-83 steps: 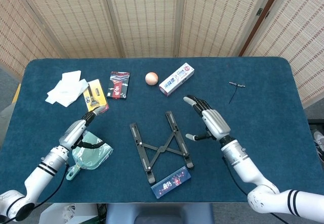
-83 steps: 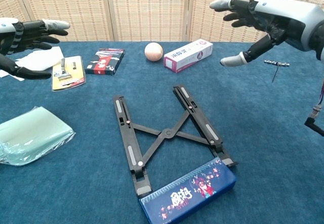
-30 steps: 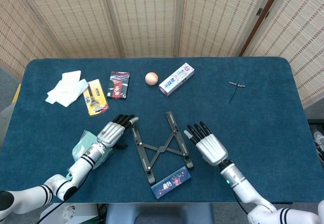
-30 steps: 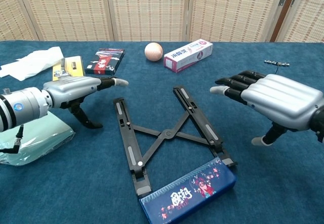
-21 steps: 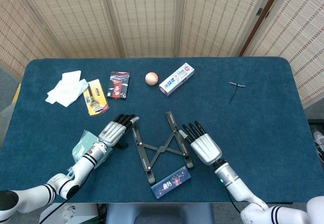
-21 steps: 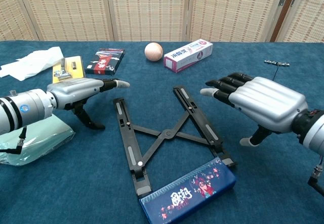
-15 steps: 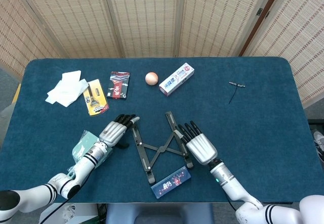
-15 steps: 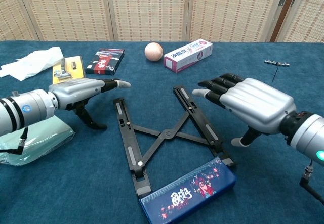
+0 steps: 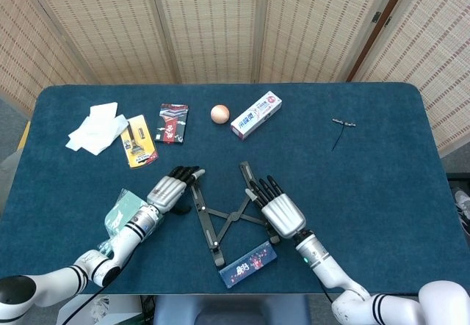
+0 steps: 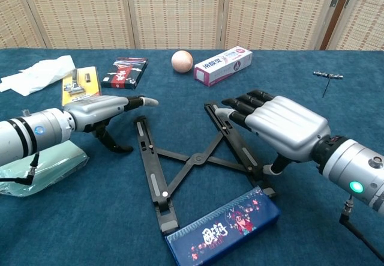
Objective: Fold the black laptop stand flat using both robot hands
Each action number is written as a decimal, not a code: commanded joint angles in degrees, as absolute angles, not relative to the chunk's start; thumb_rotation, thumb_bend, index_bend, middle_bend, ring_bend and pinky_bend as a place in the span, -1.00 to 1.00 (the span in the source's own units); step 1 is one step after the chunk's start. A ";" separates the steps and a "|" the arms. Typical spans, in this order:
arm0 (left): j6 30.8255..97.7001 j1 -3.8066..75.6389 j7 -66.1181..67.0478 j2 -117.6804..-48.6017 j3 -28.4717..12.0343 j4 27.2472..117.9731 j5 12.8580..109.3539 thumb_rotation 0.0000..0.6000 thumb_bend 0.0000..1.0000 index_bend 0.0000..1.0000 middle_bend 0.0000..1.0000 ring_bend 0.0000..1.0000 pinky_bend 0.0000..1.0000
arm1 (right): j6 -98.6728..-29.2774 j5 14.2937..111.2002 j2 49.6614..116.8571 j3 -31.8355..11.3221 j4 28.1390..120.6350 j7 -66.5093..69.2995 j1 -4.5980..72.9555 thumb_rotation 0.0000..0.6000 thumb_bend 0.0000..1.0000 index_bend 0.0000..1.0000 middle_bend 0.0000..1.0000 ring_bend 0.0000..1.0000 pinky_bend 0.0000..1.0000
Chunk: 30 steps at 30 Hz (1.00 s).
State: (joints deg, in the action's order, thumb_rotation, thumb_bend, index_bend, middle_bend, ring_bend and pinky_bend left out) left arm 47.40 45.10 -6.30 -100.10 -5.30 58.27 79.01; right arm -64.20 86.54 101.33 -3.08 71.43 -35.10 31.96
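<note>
The stand (image 10: 198, 158) is spread flat on the bench (image 10: 336, 110); the left hand (image 10: 105, 111) and right hand (image 10: 282, 126), fingers apart and empty, are poised outside its rails. Both rails should be pressed inward evenly.

Black laptop stand (image 9: 229, 212); dark blue table (image 9: 382, 163); silver hands, black fingers (image 10: 243, 106); peach ball (image 9: 219, 113); navy patterned box (image 10: 223, 227)

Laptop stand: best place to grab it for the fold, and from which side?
Take the laptop stand by its two long rails, one hand each, from the outer sides, pressing inward. It lies flat and splayed in a V, joined by a crossed linkage, so squeezing the rails together should probably collapse it. The left hand and right hand already flank them; the blue box blocks the near end.
</note>
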 commanded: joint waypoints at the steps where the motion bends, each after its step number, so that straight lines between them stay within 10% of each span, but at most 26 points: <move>1: 47.19 45.30 -6.70 -100.52 -5.46 57.66 78.99 1.00 -0.58 -1.00 -1.00 -1.00 -1.00 | -64.24 86.55 101.88 -3.32 71.00 -34.85 32.21 1.00 -1.00 -1.00 -1.00 -1.00 -1.00; 30: 44.78 47.93 -9.13 -104.59 -7.80 51.63 77.65 1.00 -0.58 -1.00 -1.00 -1.00 -1.00 | -64.26 86.56 108.11 -5.55 65.27 -34.17 35.46 1.00 -1.00 -1.00 -1.00 -1.00 -1.00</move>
